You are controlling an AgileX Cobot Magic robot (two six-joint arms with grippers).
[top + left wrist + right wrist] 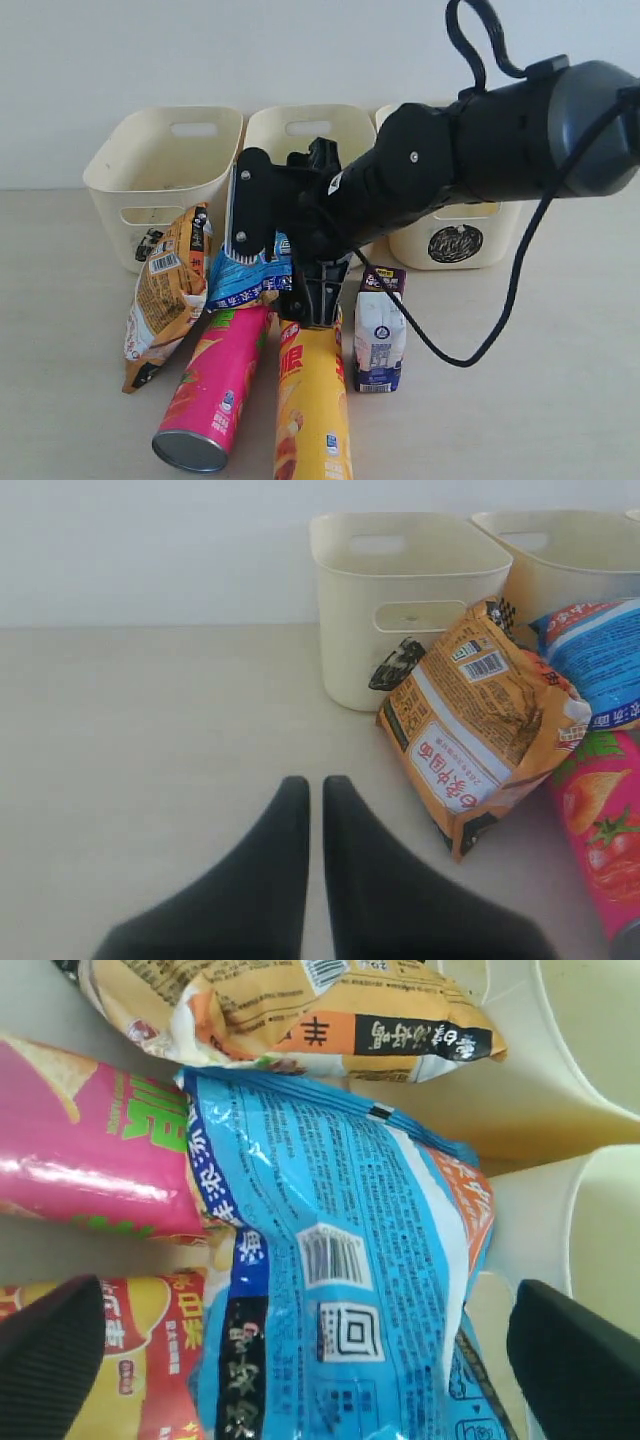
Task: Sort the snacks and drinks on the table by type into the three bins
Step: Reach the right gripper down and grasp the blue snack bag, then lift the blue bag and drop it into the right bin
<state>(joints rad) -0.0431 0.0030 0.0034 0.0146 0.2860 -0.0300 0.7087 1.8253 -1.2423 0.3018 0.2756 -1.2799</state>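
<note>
Right wrist view, blue bag [330, 1210], crinkly, glossy, w/ barcode + QR

This looks like a robot test lab. My bench [560, 400] is a plain pale surface set against a plain white wall [200, 50]. Along the bench's far edge stand three alike cream tubs in a tidy row: a first bin [115, 195], a second bin [270, 130] and a third bin [500, 232] whose front carries a black scribbled circle [455, 243]. My black arm [520, 130] trails a loose cable [520, 270] over the bench.
</note>
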